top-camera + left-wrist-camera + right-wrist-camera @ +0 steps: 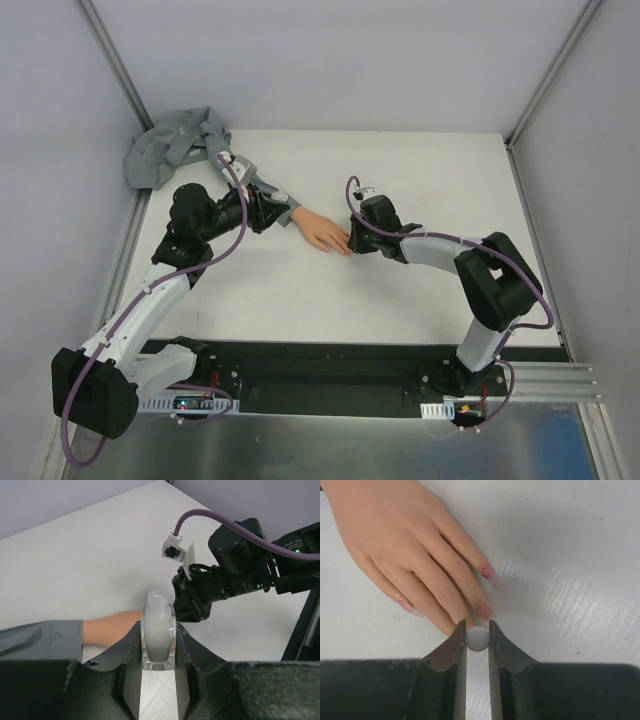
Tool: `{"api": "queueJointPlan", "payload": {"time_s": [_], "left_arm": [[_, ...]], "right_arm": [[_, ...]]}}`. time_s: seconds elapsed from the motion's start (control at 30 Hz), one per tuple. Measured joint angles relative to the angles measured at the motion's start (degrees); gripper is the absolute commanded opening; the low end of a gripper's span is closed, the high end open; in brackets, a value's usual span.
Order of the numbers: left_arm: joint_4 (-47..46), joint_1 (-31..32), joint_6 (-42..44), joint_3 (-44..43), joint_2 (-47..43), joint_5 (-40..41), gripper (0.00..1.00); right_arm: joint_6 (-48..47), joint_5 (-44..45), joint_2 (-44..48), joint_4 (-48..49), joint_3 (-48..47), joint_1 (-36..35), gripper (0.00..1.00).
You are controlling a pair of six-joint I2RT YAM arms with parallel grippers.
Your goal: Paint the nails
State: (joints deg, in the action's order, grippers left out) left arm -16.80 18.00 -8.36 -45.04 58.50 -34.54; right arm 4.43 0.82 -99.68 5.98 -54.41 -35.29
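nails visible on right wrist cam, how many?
3: far-right nail, nail beside it, far-left nail. Two fingertips hide behind the end effector; thumb seen.

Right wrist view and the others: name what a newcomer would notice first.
The peach mannequin hand lies flat mid-table, some nails tinted pink. The right pincer grips a small white knob at the hand's fingertips. The left pincer clamps a clear bottle beside the grey sleeve.

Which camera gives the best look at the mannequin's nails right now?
Right wrist: it looks down on the nails close up, three showing pinkish colour. Top external shows the mannequin hand small, fingertips at the right gripper. Left wrist shows only the hand's back behind the bottle.
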Motion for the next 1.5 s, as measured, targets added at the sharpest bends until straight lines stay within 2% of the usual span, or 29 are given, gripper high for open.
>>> {"api": "queueJointPlan", "payload": {"time_s": [0.67, 1.5], "left_arm": [[0.00, 0.00, 0.02, 0.00, 0.00, -0.02, 0.00], [0.00, 0.00, 0.00, 0.00, 0.00, -0.04, 0.00]], "right_arm": [[0.00, -0.15, -0.35, -0.22, -2.45, 0.00, 0.00], [0.00, 0.02, 1.31, -0.26, 1.09, 0.00, 0.00]]}}
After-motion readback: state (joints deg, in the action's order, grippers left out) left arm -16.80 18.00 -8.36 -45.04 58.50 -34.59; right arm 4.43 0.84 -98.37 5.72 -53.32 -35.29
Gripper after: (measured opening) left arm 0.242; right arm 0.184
